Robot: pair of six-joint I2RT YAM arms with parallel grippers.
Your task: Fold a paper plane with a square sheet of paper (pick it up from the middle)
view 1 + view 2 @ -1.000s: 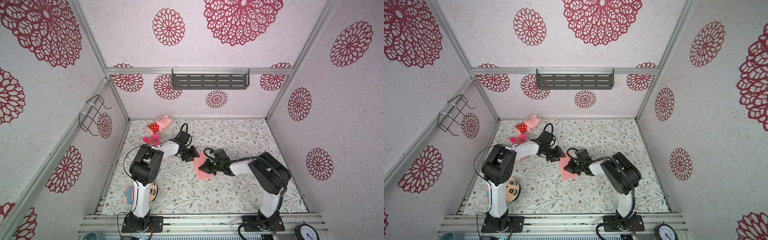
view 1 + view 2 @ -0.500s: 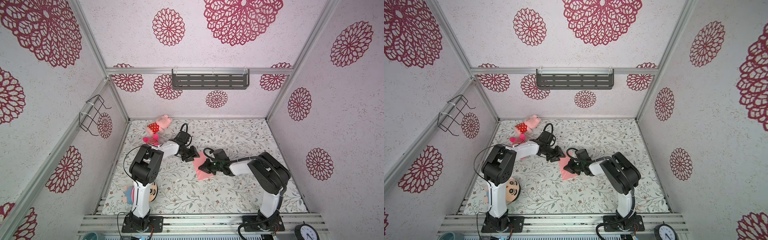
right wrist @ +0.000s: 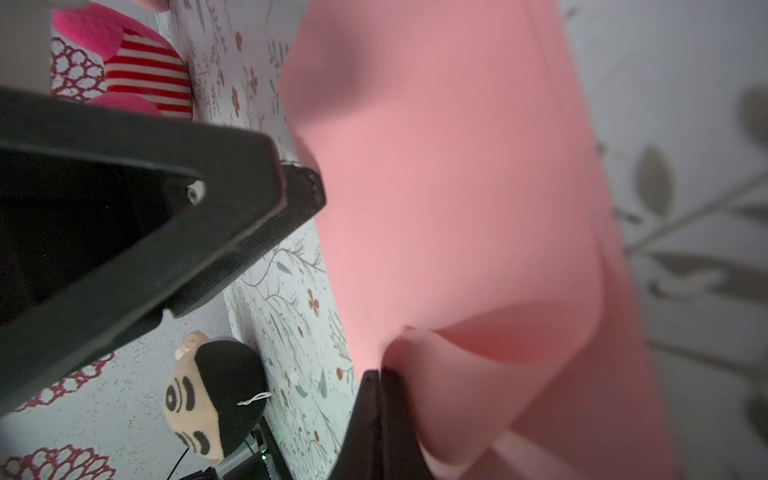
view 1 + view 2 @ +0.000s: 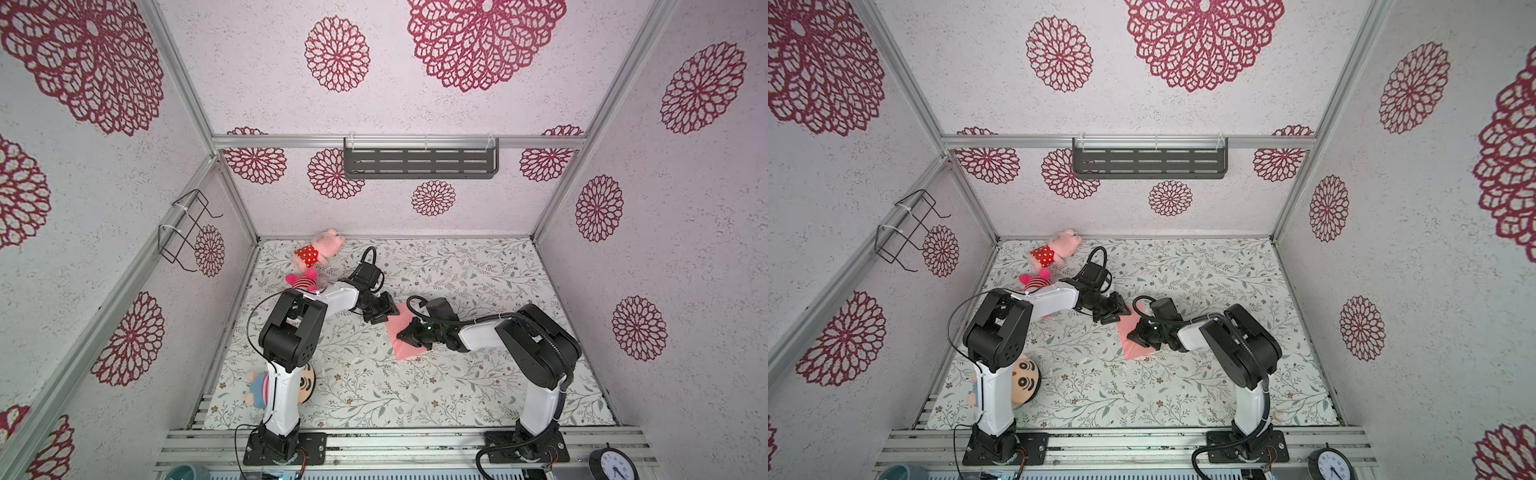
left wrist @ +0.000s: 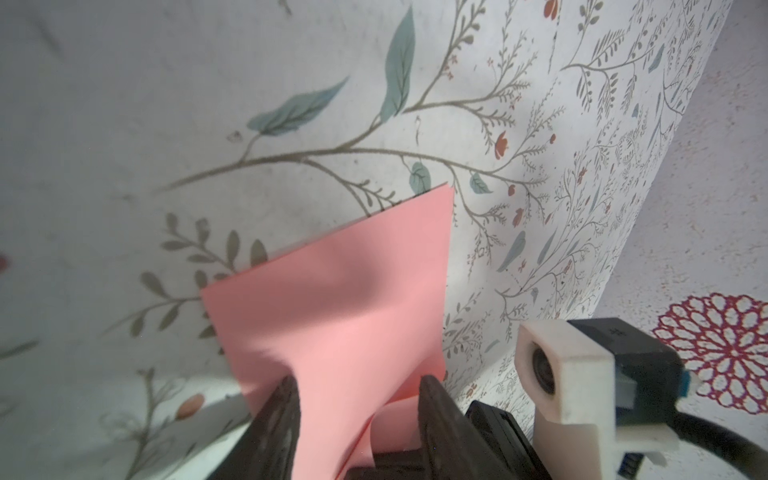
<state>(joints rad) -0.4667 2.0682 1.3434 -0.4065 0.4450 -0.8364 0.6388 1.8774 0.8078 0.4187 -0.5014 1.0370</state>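
Paper, the square sheet of paper [image 4: 406, 337], lies doubled over mid-worktop. The right gripper [image 3: 376, 376] has its jaws closed, pinching the sheet's curled layer; the left gripper [image 5: 359, 399] has its jaws half open astride the far edge, grip unclear. Judging by this, an early fold is under way; next comes pressing the crease flat. Beyond the sheet spreads the floral worktop [image 4: 478, 266], inside walls with red rosettes.

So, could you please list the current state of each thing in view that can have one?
pink paper: partly folded, layers doubled, on the mat.
right gripper: shut, pinching a curled fold of the paper.
left gripper: jaws part open, a paper flap between them, grip unclear.
polka-dot plush: lying by the back wall.
striped plush: lying beside the left arm.
boy-faced plush: lying behind the left arm's base.
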